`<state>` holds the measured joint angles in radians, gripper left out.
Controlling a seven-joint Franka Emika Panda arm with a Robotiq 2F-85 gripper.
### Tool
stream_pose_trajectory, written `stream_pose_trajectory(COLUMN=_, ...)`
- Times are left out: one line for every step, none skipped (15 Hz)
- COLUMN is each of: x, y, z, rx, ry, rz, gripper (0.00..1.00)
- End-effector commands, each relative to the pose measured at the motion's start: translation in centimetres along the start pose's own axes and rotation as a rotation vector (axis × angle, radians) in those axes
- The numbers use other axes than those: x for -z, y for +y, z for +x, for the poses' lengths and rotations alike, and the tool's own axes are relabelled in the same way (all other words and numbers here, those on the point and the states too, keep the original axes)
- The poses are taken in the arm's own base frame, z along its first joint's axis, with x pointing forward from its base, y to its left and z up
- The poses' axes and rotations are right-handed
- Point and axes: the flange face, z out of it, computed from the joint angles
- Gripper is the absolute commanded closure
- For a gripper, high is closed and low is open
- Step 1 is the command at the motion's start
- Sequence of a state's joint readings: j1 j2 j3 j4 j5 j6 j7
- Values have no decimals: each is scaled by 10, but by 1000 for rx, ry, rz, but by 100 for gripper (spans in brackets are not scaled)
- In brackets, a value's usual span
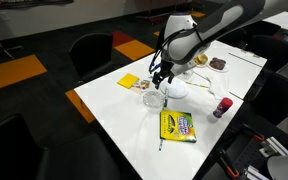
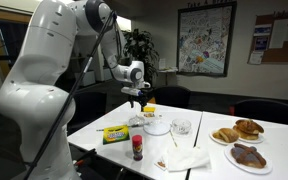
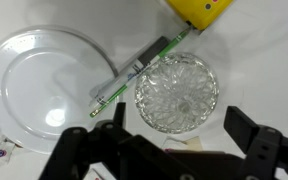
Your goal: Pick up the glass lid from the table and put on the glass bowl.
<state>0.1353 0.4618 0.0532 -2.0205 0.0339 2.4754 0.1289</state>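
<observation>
- Hovering over the white table (image 1: 119, 112) in an exterior view, the gripper (image 1: 162, 78) hangs above the glass lid (image 1: 152, 100). The lid lies just beside the white plate (image 1: 175, 90).
- In an exterior view the gripper (image 2: 136, 100) is above the glass lid, without contact.
- In the wrist view the fingers (image 3: 112, 140) stand wide apart and hold nothing. The glass lid (image 3: 176, 93) lies on the table between them, the white plate (image 3: 49, 85) is at its left, and a pen (image 3: 134, 70) lies between the two.
</observation>
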Motion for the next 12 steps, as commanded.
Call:
stream_pose_trajectory(x=-19, y=-1, z=10, rx=31, ry=23, rz=7, gripper=0)
stream_pose_trajectory(x=-25, y=-5, z=13, rx=39, ry=25, rz=6, gripper=0)
stream_pose_trajectory(x=-30, y=-9, z=14, rx=47, ry=27, rz=7, gripper=0)
stream_pose_trajectory(x=-36, y=-14, z=16, rx=54, ry=22, rz=9, gripper=0)
stream_pose_trajectory(x=-40, y=-18, z=17, rx=60, ry=19, rz=9, gripper=0)
stream_pose_trajectory(x=-45, y=-22, z=19, rx=64, ry=13, rz=5, gripper=0)
stream_pose_trajectory(x=-49, y=-26, z=20, rx=67, ry=14, rz=0, gripper=0)
stream_pose_trajectory(x=-53, y=-28, z=22, rx=70, ry=18, rz=-9, gripper=0)
stream_pose_trajectory(x=-55, y=-31, z=23, rx=71, ry=22, rz=-13, gripper=0)
stream_pose_trajectory(x=-57, y=-33, z=25, rx=71, ry=30, rz=-20, gripper=0)
stream_pose_trajectory(x=-59, y=-35, z=27, rx=72, ry=36, rz=-27, gripper=0)
stream_pose_trajectory(x=-61, y=-36, z=28, rx=71, ry=44, rz=-35, gripper=0)
